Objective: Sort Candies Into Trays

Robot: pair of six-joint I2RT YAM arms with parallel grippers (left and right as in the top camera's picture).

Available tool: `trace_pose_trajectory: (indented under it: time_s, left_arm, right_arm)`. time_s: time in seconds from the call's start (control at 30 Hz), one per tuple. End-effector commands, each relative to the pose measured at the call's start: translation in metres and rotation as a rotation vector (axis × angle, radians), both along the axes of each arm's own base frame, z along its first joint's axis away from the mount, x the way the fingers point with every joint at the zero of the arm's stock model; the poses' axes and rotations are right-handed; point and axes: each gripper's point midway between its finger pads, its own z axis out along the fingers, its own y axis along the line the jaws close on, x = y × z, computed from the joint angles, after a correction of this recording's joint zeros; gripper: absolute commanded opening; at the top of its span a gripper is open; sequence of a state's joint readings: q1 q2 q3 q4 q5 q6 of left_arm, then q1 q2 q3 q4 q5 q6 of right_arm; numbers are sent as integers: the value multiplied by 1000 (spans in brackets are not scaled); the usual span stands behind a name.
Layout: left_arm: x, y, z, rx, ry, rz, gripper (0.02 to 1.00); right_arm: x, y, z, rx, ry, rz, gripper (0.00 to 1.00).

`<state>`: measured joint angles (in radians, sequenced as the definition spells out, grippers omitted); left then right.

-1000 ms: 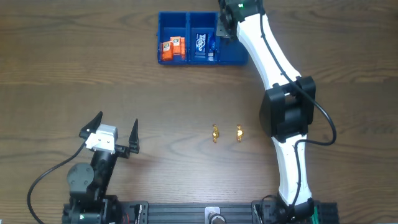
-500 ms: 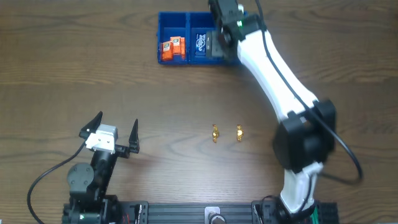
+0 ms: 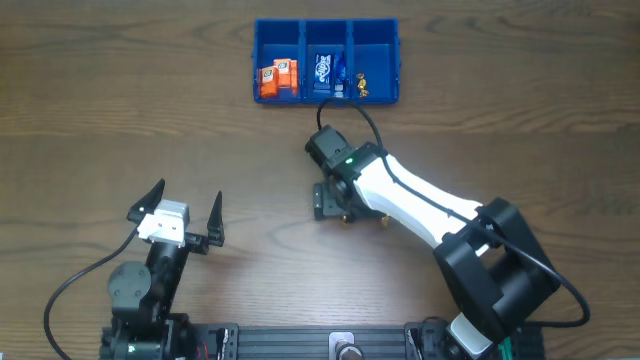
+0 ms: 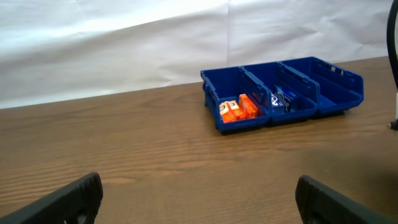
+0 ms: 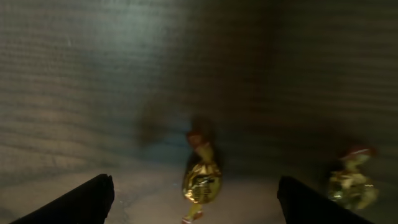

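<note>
**A:** where's the right gripper (image 5: 196,186) at?

**B:** low over a gold candy (image 5: 201,177) mid-surface (image 3: 100,120), fingers spread wide either side of it. Second gold candy (image 5: 352,183) sits just right of that one.

**A:** and the left gripper (image 3: 188,192)?

**B:** near left, fingers released, holding nothing. Blue tray (image 3: 326,22) is at the far edge.

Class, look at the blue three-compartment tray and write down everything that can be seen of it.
The blue tray looks like moulded plastic: one long bin, split by two walls into three open compartments. It sits flat on the wooden table, far from the arms' bases. Its left compartment holds orange candies, the middle one blue-wrapped candies, the right one a single small gold candy. Nothing else touches it.
</note>
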<state>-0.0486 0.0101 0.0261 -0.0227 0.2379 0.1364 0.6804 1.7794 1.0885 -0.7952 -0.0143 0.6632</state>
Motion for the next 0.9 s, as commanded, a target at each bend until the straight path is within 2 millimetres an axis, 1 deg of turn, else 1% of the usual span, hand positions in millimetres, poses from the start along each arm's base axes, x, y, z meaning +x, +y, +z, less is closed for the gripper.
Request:
trace_pose_trajectory:
  time_s: [0.03,0.33,0.4,0.43,0.53,0.6,0.67,0.73,0.83,0.9]
  left_arm:
    - [-1,-3,-16,16,41,-22,998]
    - [-1,-3,-16,16,41,-22,998]
    - [-1,-3,-16,16,41,-22,998]
    - [-1,-3,-16,16,41,-22,996]
    - [-1,-3,-16,16,41,-22,998]
    - [-1,-3,-16,16,41,-22,998]
    - [-1,-3,-16,16,41,-22,996]
    - [-1,-3,-16,16,41,-22,996]
    - [-1,-3,-16,16,41,-22,998]
    - [-1,-3,-16,16,41,-22,998]
  right_arm:
    - [-9,-2,-11,-13,31,-41,827]
    - [-7,-6,-26,-53,40,-65,770]
    - [-7,-6,-27,-54,42,-65,730]
    - [-7,-6,-27,-53,41,-65,698]
    - [-7,-6,-27,-53,41,-73,489]
    - [-7,-6,-27,-53,41,-81,310]
    - [-7,-6,-27,-53,41,-80,213]
    - [-7,-5,-27,-54,41,-78,172]
    - [-6,-5,-27,-52,38,-78,152]
    - [-1,-3,-23,-49,16,-78,143]
